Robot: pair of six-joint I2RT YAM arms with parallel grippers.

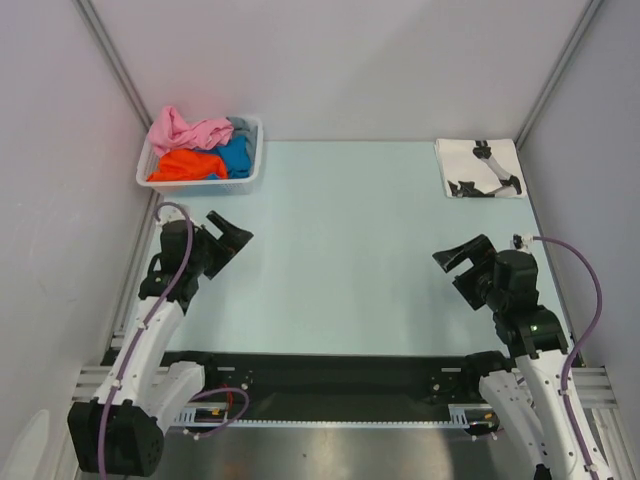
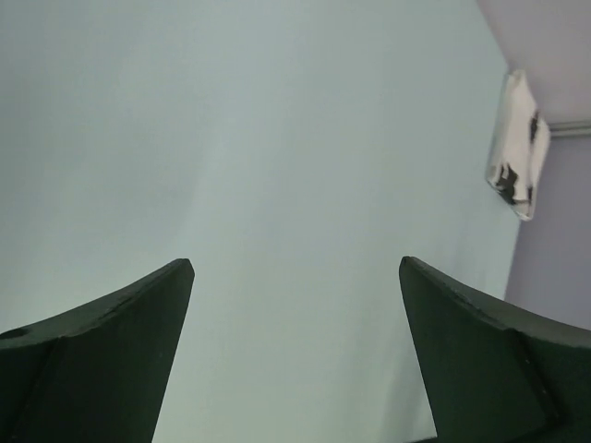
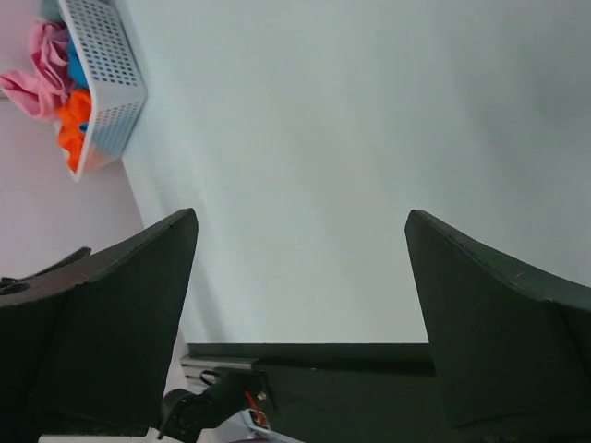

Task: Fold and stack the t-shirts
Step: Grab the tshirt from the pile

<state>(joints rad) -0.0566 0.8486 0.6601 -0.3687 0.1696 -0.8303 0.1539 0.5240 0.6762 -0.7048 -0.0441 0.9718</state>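
Pink t-shirt [image 1: 185,128], light limp cloth, lies crumpled on the other t-shirts [image 1: 200,165] in the white lattice basket [image 1: 252,150] at the counter [image 1: 340,250]'s far left, best pinched by a raised fold; my left claw [image 1: 235,232] and right claw [image 1: 455,268] both gape wide, empty.
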